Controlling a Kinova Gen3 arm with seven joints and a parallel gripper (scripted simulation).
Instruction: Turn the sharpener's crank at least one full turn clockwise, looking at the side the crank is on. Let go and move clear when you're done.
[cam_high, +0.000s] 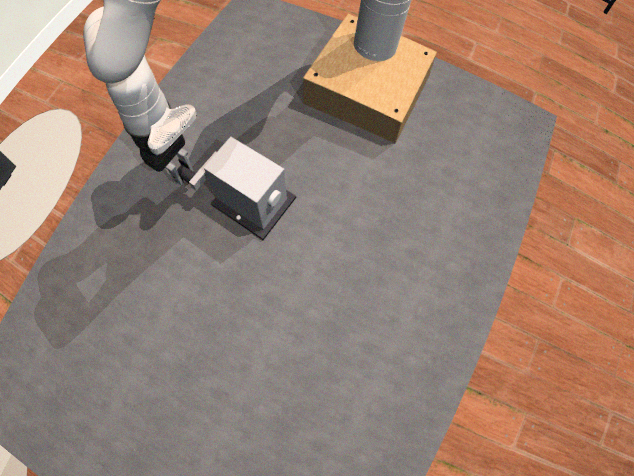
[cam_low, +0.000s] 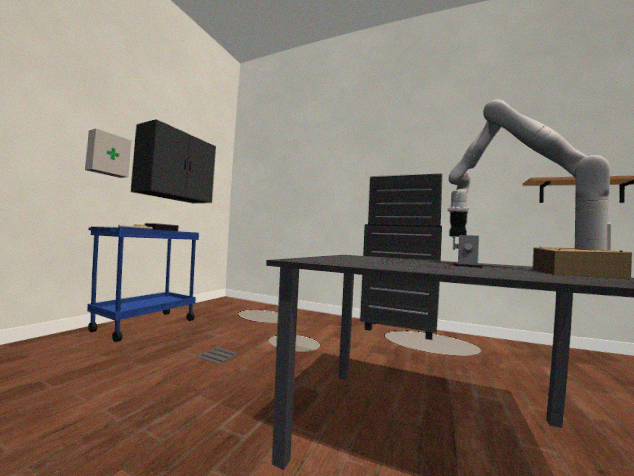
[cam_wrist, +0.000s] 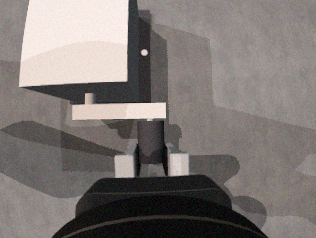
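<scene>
A pale grey box-shaped sharpener (cam_high: 245, 180) stands on a dark base plate on the grey mat. It also shows in the wrist view (cam_wrist: 80, 24) and far off in the exterior view (cam_low: 468, 250). Its crank arm (cam_wrist: 118, 113) is a light flat bar on the side facing the arm, with a dark handle (cam_wrist: 150, 142) at its end. The crank arm also shows in the top view (cam_high: 197, 177). My gripper (cam_high: 180, 166) is shut on the crank handle; in the wrist view (cam_wrist: 152, 160) the two light fingers clamp the handle from both sides.
The arm's base stands on a wooden block (cam_high: 369, 79) at the back of the mat. The mat's left edge and the table edge run close behind the arm. A dark drawer cabinet (cam_low: 404, 251) stands beyond the table.
</scene>
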